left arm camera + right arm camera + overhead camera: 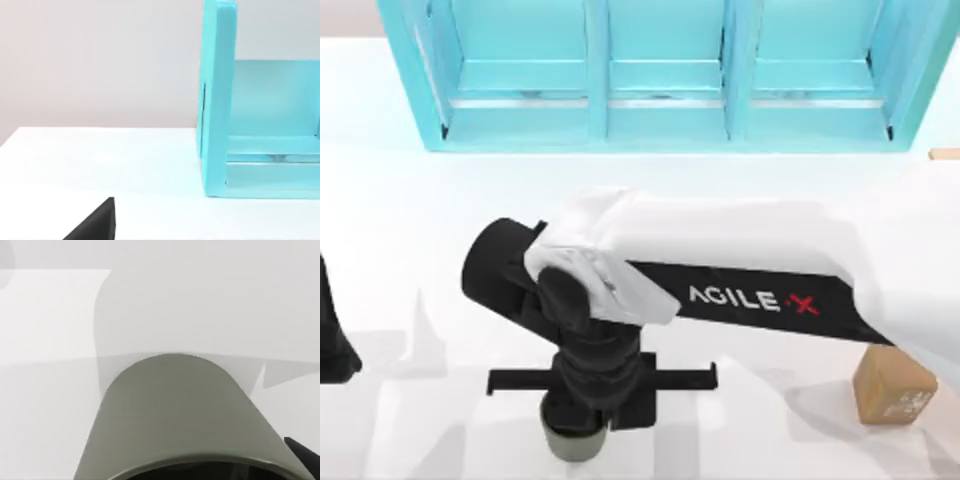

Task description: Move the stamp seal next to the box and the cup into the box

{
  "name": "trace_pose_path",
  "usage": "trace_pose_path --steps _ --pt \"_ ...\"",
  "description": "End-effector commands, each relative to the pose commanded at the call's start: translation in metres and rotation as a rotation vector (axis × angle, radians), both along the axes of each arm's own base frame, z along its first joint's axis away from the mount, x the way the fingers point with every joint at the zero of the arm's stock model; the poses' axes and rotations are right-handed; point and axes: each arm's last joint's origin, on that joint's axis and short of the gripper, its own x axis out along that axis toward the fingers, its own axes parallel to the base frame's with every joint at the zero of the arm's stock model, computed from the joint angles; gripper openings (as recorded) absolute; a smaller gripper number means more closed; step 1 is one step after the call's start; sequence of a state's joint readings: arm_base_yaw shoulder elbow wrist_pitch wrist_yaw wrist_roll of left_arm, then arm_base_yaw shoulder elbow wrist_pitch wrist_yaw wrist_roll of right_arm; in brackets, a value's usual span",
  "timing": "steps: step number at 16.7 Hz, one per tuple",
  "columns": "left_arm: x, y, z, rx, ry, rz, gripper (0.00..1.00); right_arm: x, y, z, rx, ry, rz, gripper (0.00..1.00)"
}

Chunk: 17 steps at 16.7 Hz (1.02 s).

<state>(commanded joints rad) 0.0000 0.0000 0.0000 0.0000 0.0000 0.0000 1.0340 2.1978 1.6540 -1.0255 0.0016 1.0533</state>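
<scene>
The dark olive cup [572,438] stands near the table's front edge, left of centre. My right arm reaches across from the right, and my right gripper [576,415] sits on top of the cup, shut on it. In the right wrist view the cup [185,415] looms close, with one black fingertip [304,452] against its side. The tan stamp seal [892,387] lies at the front right, partly under the right arm. A tan sliver at the right edge [945,154] may be the box. My left arm [332,335] is parked at the left edge.
A big turquoise shelf unit [660,75] spans the back of the table; its side wall [217,100] shows in the left wrist view. White tabletop lies open between the shelf and the arms.
</scene>
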Motion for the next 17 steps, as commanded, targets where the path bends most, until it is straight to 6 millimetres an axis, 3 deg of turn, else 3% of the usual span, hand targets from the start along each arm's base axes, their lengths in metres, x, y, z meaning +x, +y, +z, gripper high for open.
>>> trace_pose_path --steps 5,7,12,14,17 --pt "0.000 0.000 0.000 0.000 0.000 0.000 1.00 0.002 -0.005 0.005 -0.002 0.001 -0.003 0.00" --pt "0.000 0.000 0.000 0.000 0.000 0.000 1.00 0.005 -0.020 0.021 -0.006 0.002 -0.005 0.00" --pt "0.000 0.000 0.000 0.000 0.000 0.000 1.00 0.003 -0.081 0.087 0.011 -0.009 -0.004 0.00" --pt "0.000 0.000 0.000 0.000 0.000 0.000 1.00 0.000 -0.097 0.098 0.003 -0.003 -0.003 0.00" --pt "0.000 0.000 0.000 0.000 0.000 0.000 1.00 0.000 -0.101 0.101 0.001 -0.001 -0.002 0.00"
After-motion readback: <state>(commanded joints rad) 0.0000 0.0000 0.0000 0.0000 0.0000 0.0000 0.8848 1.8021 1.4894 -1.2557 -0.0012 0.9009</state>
